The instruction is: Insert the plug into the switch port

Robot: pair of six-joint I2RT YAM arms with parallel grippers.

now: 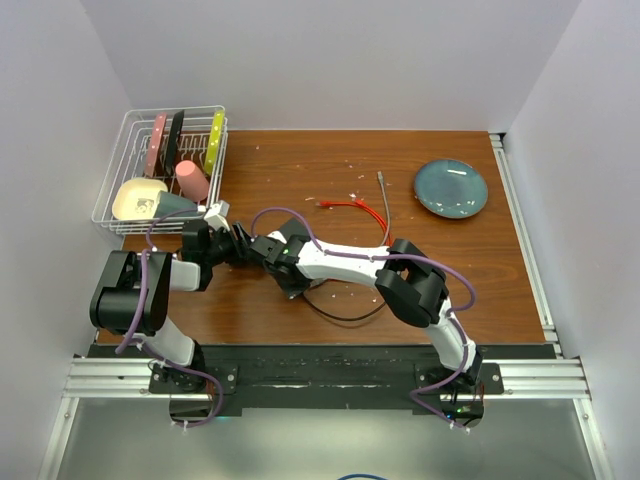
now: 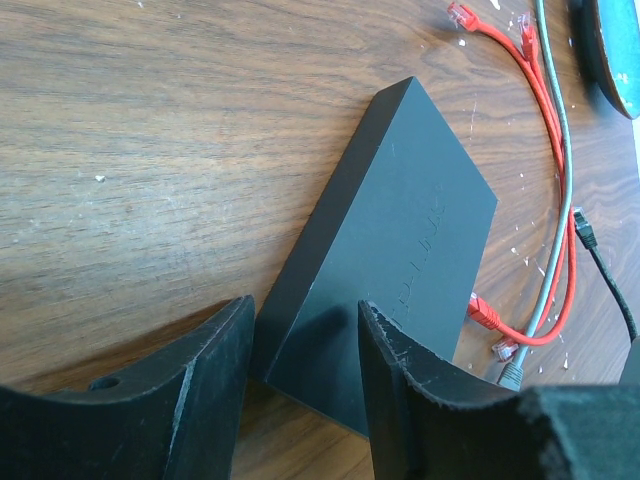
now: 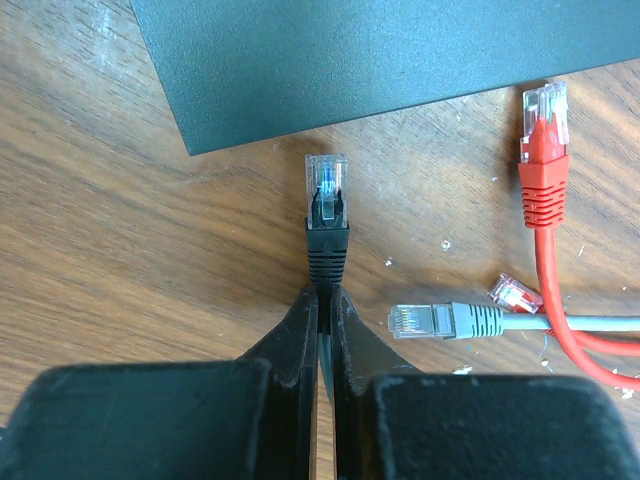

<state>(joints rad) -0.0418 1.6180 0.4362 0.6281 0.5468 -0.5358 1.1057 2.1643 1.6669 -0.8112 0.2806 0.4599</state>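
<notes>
The flat black box (image 2: 400,240) lies on the wooden table; its switch port is hidden, since only the top and plain sides show. My left gripper (image 2: 305,365) straddles the box's near corner, one finger (image 2: 215,380) against its side and the other (image 2: 410,390) over its top. My right gripper (image 3: 327,292) is shut on the black cable just behind the plug (image 3: 327,200). The plug's clear tip points at the box's edge (image 3: 330,125), a short gap away. From above, both grippers (image 1: 232,243) (image 1: 262,247) meet over the box.
A red cable (image 3: 543,190) and a grey plug (image 3: 440,320) lie just right of my right gripper. Farther right on the table sits a blue-grey plate (image 1: 451,188). A wire dish rack (image 1: 160,170) stands at the back left. A black cable loop (image 1: 345,315) trails near the front.
</notes>
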